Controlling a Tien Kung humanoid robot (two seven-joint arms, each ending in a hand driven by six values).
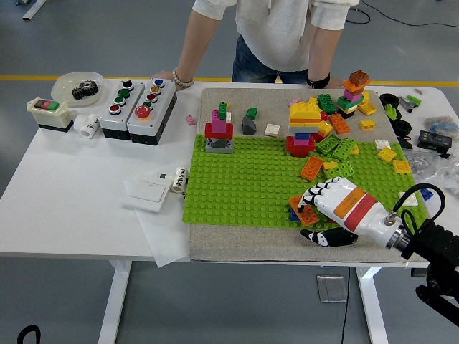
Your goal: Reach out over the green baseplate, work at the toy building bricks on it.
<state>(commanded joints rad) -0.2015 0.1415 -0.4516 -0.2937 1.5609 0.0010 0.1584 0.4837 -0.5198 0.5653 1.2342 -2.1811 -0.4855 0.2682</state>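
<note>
The robot's right arm (430,247) enters from the lower right corner of the frame, black at the forearm and ending in a white hand (343,206) banded in orange and red. The hand lies palm-down and low, pointing toward the frame's centre, its black-jointed fingers (315,195) curled downward at the tips and the thumb (324,236) stretched out below them. At top centre a person stands with both hands resting flat.

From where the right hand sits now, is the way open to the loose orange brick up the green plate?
Probably yes: the right hand rests low on the green plate, and only bare studs lie between it and the orange brick.
</note>
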